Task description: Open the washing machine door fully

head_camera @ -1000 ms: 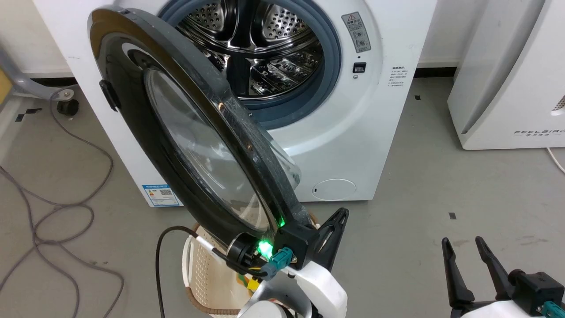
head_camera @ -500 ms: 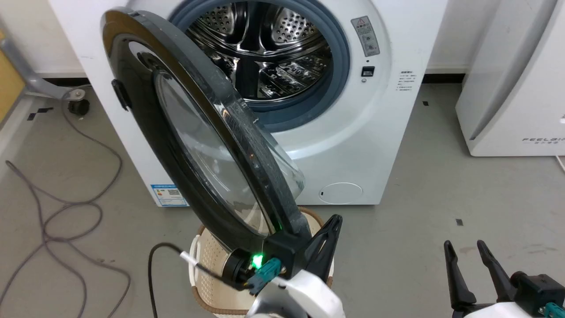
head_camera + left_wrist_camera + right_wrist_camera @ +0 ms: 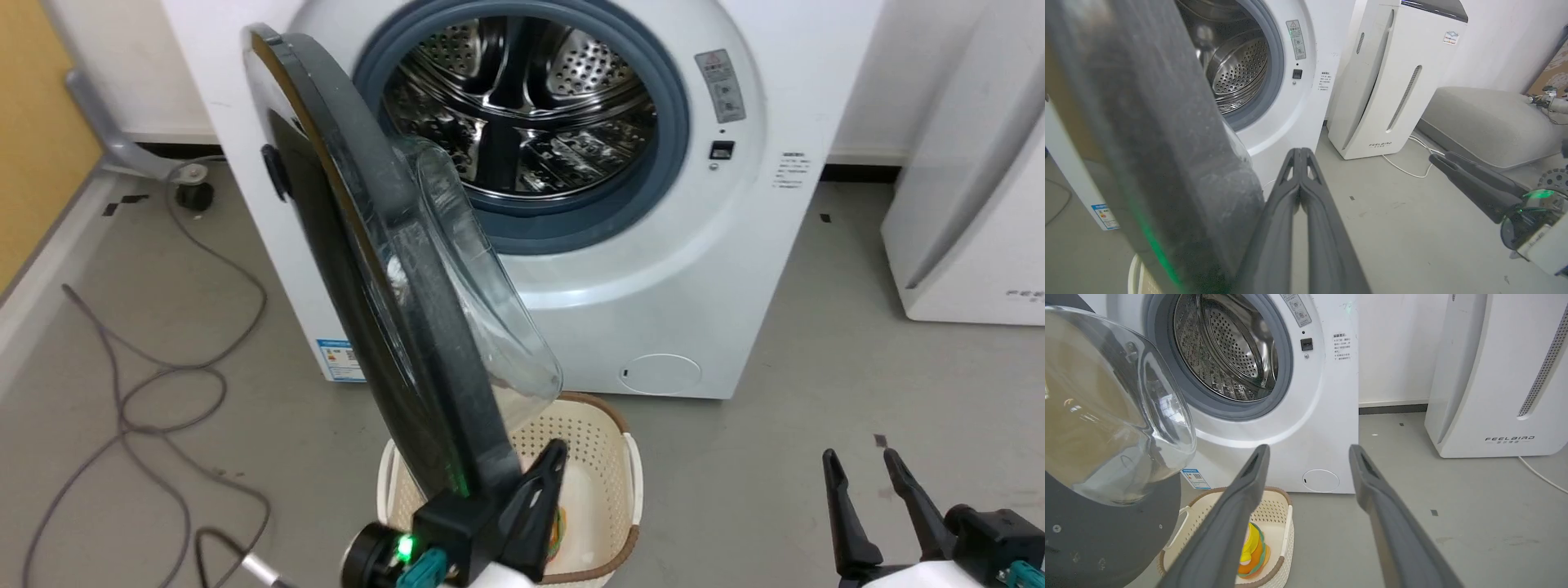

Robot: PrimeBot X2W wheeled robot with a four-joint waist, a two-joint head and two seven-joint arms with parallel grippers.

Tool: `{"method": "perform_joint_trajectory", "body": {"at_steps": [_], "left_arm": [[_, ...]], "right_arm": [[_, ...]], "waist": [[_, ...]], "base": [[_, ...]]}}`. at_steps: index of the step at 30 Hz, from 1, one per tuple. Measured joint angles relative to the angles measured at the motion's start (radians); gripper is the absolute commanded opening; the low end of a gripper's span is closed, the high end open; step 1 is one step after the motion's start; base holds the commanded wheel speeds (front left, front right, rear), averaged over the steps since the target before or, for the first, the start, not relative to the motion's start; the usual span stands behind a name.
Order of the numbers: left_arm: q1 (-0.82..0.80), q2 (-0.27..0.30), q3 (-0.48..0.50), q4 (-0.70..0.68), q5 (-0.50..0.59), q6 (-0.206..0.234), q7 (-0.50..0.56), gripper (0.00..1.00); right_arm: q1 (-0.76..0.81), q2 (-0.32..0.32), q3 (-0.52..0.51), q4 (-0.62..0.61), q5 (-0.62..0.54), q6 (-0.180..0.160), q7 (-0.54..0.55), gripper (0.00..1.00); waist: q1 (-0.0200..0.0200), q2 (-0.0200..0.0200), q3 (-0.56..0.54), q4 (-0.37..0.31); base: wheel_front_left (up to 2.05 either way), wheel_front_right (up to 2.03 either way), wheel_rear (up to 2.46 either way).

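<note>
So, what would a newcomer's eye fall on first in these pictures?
The glossy black washing machine door stands swung out, edge-on, at the head view's centre-left, its clear glass bowl bulging right. Behind it gapes the perforated steel drum; below sits a cream laundry basket.

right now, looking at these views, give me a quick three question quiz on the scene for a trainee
1. True or false: the washing machine door stands open, away from the front of the washing machine.
2. What stands on the floor before the machine? A basket B bucket C stool
3. Which end effector has its fingers spread apart?
Key: 1 true; 2 A; 3 the right end effector.
</note>
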Motion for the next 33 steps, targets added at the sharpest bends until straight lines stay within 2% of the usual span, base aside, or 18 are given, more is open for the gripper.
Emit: {"method": "perform_joint_trajectory", "body": {"at_steps": [9,21,27,33], "left_arm": [[0.111,0.059,0.047,-0.103,0.031,0.092,-0.020,0.00],[0.205,0.154,0.238,-0.139,0.024,0.201,-0.082,0.00],[0.214,0.199,0.365,-0.100,-0.028,0.214,-0.127,0.00],[0.206,0.249,0.500,0.017,-0.109,0.181,-0.187,0.00]], "right_arm": [[0.003,0.000,-0.004,-0.006,0.000,0.000,0.009,1.00],[0.010,0.000,-0.009,-0.026,0.000,0.000,0.018,1.00],[0.010,0.000,-0.007,-0.033,0.000,0.000,0.018,1.00],[0.009,0.000,0.000,-0.033,0.000,0.000,0.018,1.00]], "waist": [[-0.0001,-0.0001,-0.001,0.059],[0.0000,0.0000,0.011,0.141],[-0.0001,0.0000,0.026,0.154],[0.0000,0.0000,0.032,0.148]], "base": [[0.00,0.00,0.00],[0.00,0.00,0.00],[0.00,0.00,0.00],[0.00,0.00,0.00]]}}
